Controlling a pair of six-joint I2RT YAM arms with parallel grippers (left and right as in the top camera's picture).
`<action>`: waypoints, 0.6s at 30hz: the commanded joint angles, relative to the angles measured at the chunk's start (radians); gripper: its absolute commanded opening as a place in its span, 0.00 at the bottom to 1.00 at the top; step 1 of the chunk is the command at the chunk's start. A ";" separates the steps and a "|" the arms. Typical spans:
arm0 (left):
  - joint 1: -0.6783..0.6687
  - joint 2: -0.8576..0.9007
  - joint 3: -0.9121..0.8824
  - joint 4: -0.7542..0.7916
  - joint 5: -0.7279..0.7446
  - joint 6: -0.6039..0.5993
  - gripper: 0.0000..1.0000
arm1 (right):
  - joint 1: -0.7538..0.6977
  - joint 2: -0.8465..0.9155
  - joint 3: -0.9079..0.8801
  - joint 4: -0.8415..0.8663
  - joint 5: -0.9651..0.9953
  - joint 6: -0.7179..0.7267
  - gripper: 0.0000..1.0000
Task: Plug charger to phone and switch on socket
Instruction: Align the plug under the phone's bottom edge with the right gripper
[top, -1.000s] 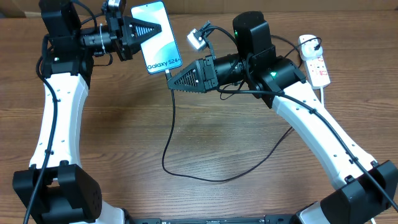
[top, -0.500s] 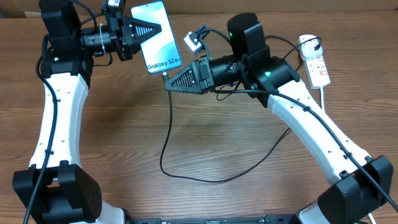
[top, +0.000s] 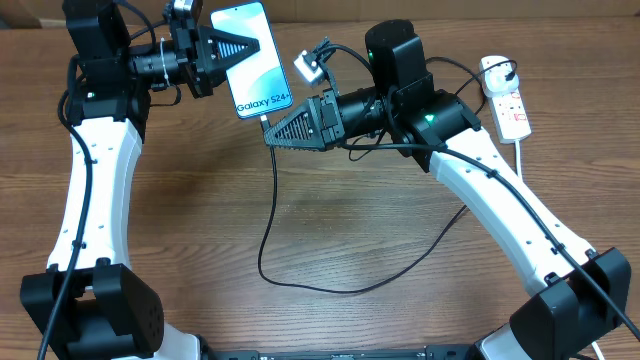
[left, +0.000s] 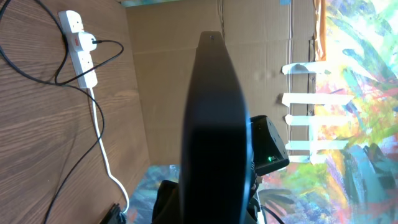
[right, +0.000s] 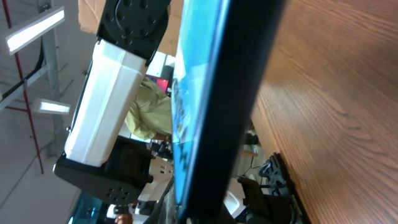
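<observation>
Pincer of the left arm (top: 238, 45) was clamped on the phone (top: 262, 82), holding it off the bench (top: 200, 220), screen up. The right pincer (top: 270, 136) was closed on the charger (top: 268, 230) near its tip. Over the last second the right arm had slid slightly leftward, bringing the tip against the phone's lower edge; whether it had seated could not be told. That left 1 step, the socket (top: 505, 95) switch, well apart at far right. The bench was brown wood grain; cardboard (left: 161, 81) and a painted panel (left: 354, 93) stood behind.
</observation>
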 joint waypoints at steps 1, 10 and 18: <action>-0.006 -0.019 0.013 0.011 0.008 -0.009 0.04 | 0.000 0.002 0.006 0.008 -0.060 -0.001 0.04; -0.006 -0.019 0.013 0.014 0.009 -0.011 0.04 | -0.013 0.002 0.006 0.004 -0.072 -0.005 0.04; -0.006 -0.019 0.013 0.015 0.009 -0.024 0.04 | -0.046 0.002 0.006 0.005 -0.071 -0.005 0.04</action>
